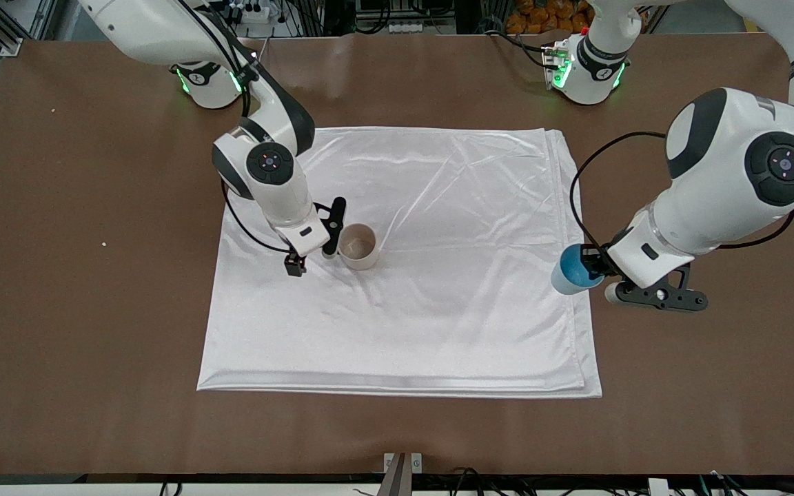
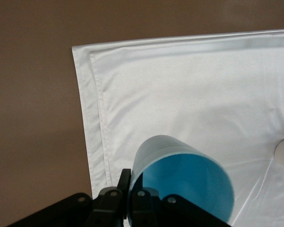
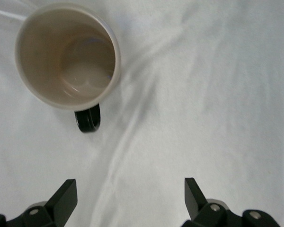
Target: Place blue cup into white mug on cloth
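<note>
The white mug (image 1: 358,246) stands upright and empty on the cloth (image 1: 438,310), toward the right arm's end; its black handle points toward the right gripper. My right gripper (image 1: 295,265) hangs low over the cloth beside the mug, open and empty. The right wrist view shows the mug (image 3: 68,54), the cloth (image 3: 203,94) and the gripper (image 3: 130,198) with its jaws wide apart. My left gripper (image 1: 586,265) is shut on the blue cup (image 1: 573,270), held tilted over the cloth's edge at the left arm's end. In the left wrist view the gripper (image 2: 132,191) pinches the cup's (image 2: 184,184) wall over the cloth (image 2: 189,85).
The brown table (image 1: 94,310) lies bare around the cloth. The cloth is wrinkled near the mug. The two arm bases stand along the table's edge farthest from the front camera.
</note>
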`<state>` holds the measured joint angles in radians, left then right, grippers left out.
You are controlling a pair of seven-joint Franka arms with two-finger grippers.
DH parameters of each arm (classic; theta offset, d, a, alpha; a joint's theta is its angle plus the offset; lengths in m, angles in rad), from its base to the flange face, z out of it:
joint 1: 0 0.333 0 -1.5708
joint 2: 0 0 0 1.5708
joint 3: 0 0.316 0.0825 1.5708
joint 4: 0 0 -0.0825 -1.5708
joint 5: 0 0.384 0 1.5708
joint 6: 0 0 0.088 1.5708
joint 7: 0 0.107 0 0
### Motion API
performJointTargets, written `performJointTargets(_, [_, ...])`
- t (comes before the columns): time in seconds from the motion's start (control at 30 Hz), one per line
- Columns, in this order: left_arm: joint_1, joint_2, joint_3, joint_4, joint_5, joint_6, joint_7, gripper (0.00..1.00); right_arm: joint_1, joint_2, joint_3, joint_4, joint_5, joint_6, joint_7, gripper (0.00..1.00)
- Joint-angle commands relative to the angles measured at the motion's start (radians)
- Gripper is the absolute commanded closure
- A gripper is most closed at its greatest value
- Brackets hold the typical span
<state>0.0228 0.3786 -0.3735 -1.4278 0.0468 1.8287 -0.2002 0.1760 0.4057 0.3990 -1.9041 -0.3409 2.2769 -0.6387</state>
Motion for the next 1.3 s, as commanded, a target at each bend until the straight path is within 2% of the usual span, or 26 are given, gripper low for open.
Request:
performJointTargets(0.0, [-0.033,-0.001,0.001,0.004,-0.016,-0.003,-0.025,1.0,-0.07,-0.129,0.02,-0.024,0.003,-0.106,0.017,0.0])
performJointTargets(0.17, [-0.079,-0.001,-0.012,0.006,-0.019,0.009,-0.108,1.0,-0.111,-0.249,0.017,-0.02,0.111,-0.203,-0.001,0.0])
performJointTargets(0.3, [-0.141,0.013,-0.01,0.007,-0.018,0.047,-0.227,1.0,-0.165,-0.324,0.017,0.016,0.146,-0.304,-0.013,0.0])
performJointTargets(0.5, [-0.237,0.036,-0.005,0.007,-0.015,0.107,-0.367,1.0,-0.257,-0.392,0.014,0.106,0.212,-0.474,-0.021,0.0])
performJointTargets(0.67, [-0.326,0.072,-0.001,0.006,-0.004,0.185,-0.508,1.0,-0.329,-0.465,0.005,0.109,0.276,-0.528,-0.021,0.0])
performJointTargets(0.8, [-0.383,0.112,0.016,0.007,0.037,0.25,-0.596,1.0,-0.354,-0.502,-0.018,0.109,0.283,-0.556,-0.021,0.0])
performJointTargets(1.07, [-0.501,0.152,0.068,0.009,0.05,0.297,-0.666,1.0,-0.354,-0.542,-0.112,0.111,0.292,-0.606,-0.009,0.0])
performJointTargets(1.27, [-0.581,0.201,0.128,0.009,0.05,0.38,-0.686,1.0,-0.356,-0.551,-0.134,0.117,0.292,-0.617,0.017,0.0])
